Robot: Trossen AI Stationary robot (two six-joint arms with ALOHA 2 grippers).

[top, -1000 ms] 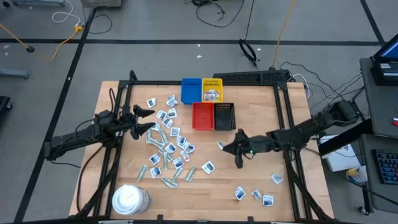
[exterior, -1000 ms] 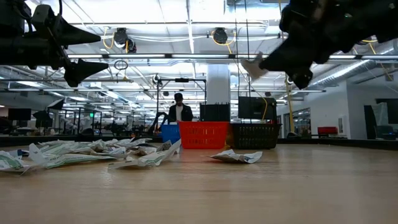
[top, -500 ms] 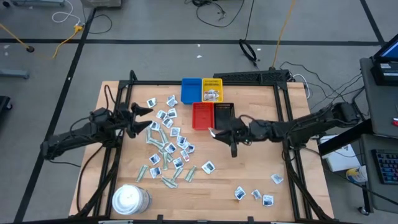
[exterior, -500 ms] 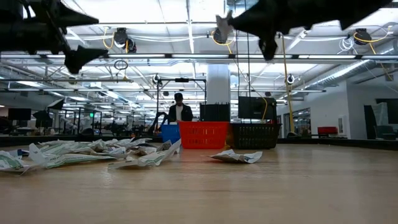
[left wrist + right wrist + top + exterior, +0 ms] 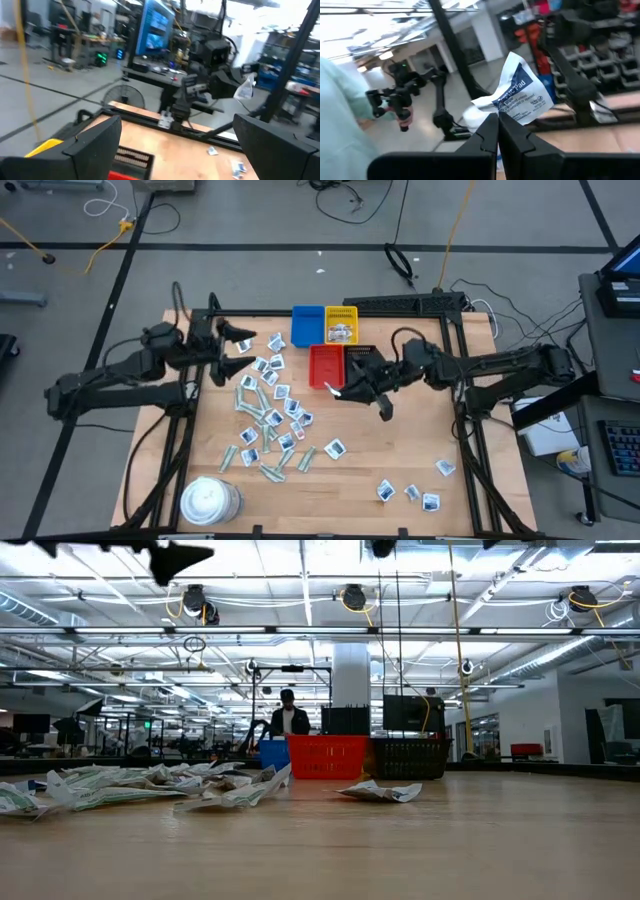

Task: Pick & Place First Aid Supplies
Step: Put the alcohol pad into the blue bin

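My wooden table (image 5: pixel 400 470) stands on a grey floor crossed by cables, and across it I look into a wide hall with ceiling lights where a person (image 5: pixel 289 712) stands behind the trays. My right claw (image 5: pixel 338 392) reaches in over the front edge of the red tray (image 5: pixel 325 366), clenched on a white packet (image 5: pixel 512 102) that is pinched by one corner between my fingertips; its blue print ends in "Pad", and the smaller lines below I cannot read. My left claw (image 5: pixel 238 346) hovers spread wide and empty above the table's far left part. The other packets (image 5: pixel 268 412) lie scattered left of centre, a few more (image 5: pixel 410 492) near the front right corner. The blue tray (image 5: pixel 307 326), yellow tray (image 5: pixel 341 325) and black tray (image 5: pixel 360 366) adjoin the red one.
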